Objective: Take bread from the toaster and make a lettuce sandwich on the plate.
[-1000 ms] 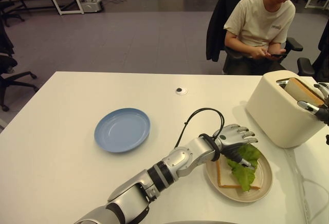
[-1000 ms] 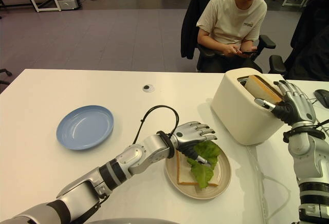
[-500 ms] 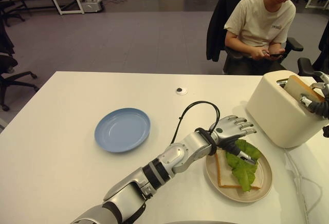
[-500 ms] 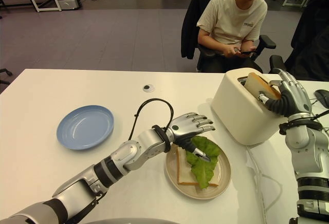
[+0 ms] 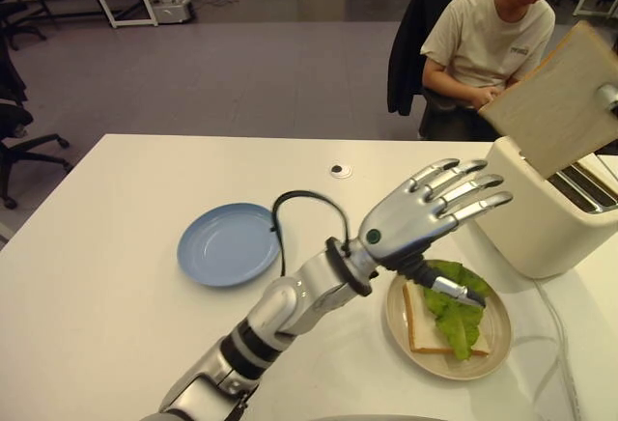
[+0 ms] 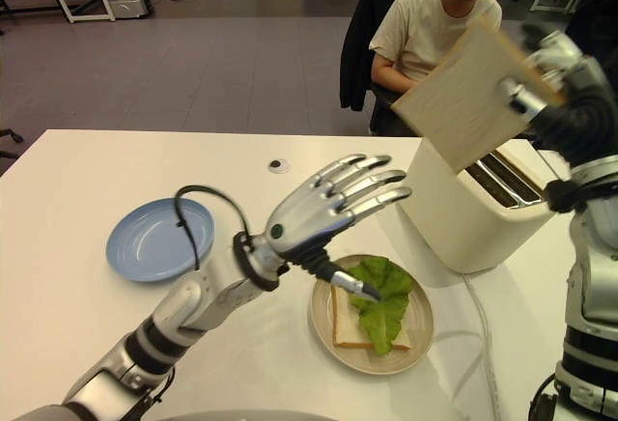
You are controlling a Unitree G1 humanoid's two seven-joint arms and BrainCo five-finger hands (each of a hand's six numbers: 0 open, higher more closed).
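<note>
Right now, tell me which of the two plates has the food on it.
The beige plate beside the toaster: it carries a bread slice topped with lettuce. The blue plate, farther left, carries neither.

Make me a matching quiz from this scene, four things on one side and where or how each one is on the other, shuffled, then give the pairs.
Things:
1. blue plate
2. lettuce
3. right hand
4. left hand

States:
A. open, raised
B. on bread on the tan plate
C. gripping a slice above the toaster
D. left of the tan plate

Pairs: 1-D, 2-B, 3-C, 4-A
</note>
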